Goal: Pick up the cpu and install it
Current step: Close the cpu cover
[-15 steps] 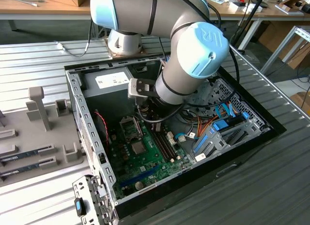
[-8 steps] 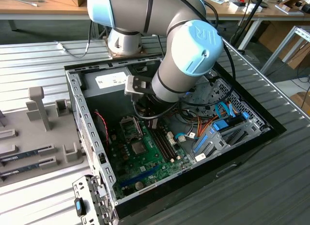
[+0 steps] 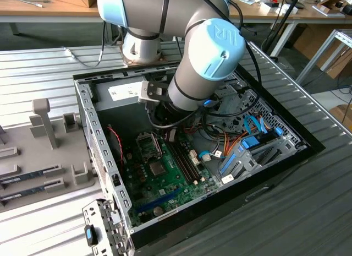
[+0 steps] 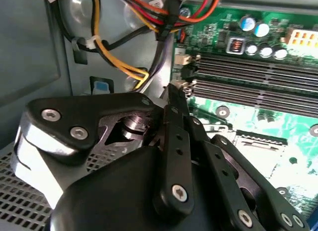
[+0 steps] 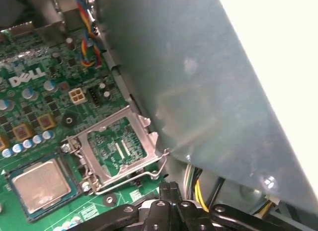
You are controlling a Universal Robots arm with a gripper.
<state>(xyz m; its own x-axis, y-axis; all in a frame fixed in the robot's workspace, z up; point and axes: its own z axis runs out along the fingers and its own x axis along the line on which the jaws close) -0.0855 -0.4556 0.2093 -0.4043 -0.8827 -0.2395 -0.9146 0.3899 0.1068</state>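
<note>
One cpu (image 5: 39, 184) sits socketed on the motherboard (image 5: 35, 99); end effector (image 4: 174, 99) pinched narrow, crowding the power-supply wall (image 5: 198, 82).

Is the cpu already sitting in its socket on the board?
Yes: in the first wrist view the cpu lies flat in its socket on the board, beside the open bracket.

A robotics lab or electronics workshop. An open PC case (image 3: 308, 148) with its green board (image 3: 165, 173) lies on a ribbed metal bench (image 3: 308, 212), under a grey-and-blue robot arm (image 3: 203, 58). Grey fixtures (image 3: 47, 124) holding memory sticks (image 3: 30, 176) stand beside it. Behind are wooden desks (image 3: 49, 15), cluttered with cables (image 3: 27, 1) and cardboard boxes (image 3: 330, 47).
</note>
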